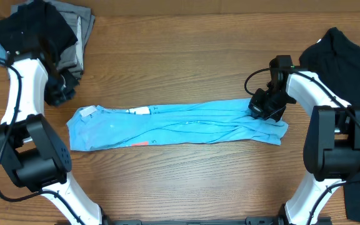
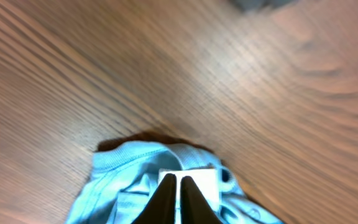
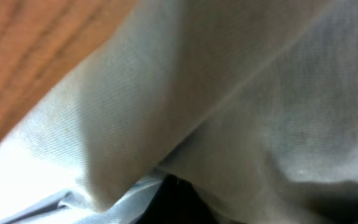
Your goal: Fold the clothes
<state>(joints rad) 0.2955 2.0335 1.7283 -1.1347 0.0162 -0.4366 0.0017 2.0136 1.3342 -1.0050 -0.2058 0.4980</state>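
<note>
Tip: right gripper point(image 1: 264, 107), buried in the long light blue cotton T-shirt point(image 1: 167, 128) near the counter's right edge (can't tell its grip), should carry that end leftward evenly. Left gripper point(image 2: 178, 196) is pinched together.

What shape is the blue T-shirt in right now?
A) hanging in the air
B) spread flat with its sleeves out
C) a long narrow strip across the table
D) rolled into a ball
C: the overhead view shows the blue T-shirt lying as one long narrow band on the table.

T-shirt point(image 1: 174, 125) lies across table point(image 1: 186, 56); folded garments point(image 1: 83, 37) behind its left end; right pincer point(image 1: 266, 107) atop right end.
</note>
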